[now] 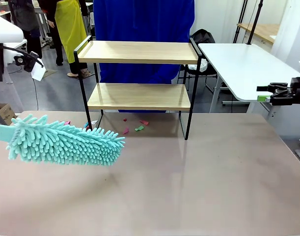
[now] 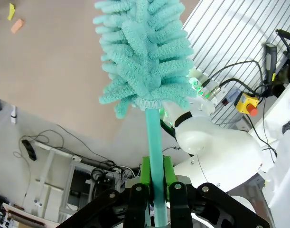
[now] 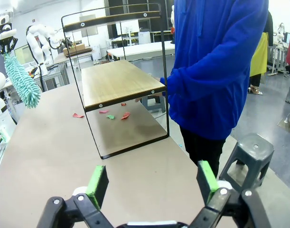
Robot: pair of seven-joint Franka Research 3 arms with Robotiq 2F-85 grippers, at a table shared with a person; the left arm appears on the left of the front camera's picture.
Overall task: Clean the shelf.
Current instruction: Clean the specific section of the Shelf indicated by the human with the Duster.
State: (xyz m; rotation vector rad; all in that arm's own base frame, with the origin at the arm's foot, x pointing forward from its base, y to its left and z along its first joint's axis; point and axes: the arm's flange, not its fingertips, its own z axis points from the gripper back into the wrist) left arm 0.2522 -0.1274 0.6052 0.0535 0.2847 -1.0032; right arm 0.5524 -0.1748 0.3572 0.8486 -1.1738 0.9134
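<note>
Left jaws clamped on the handle of the teal duster (image 1: pixel 66 143), head above the desk (image 1: pixel 189 187) near the shelf (image 1: pixel 139 96); right jaws wide apart; coloured scraps (image 1: pixel 139 128) beneath.

grey floor (image 1: pixel 51 93) beyond the brown table's (image 1: pixel 199 187) far edge; a white table (image 1: pixel 243 69) off its right corner; a grey stool (image 3: pixel 251 154); a cardboard box (image 1: pixel 3 113) at left

Teal duster (image 1: pixel 66 142), pale wooden shelf (image 1: pixel 140 51) (black frame), person (image 1: pixel 145 19) in blue.
</note>
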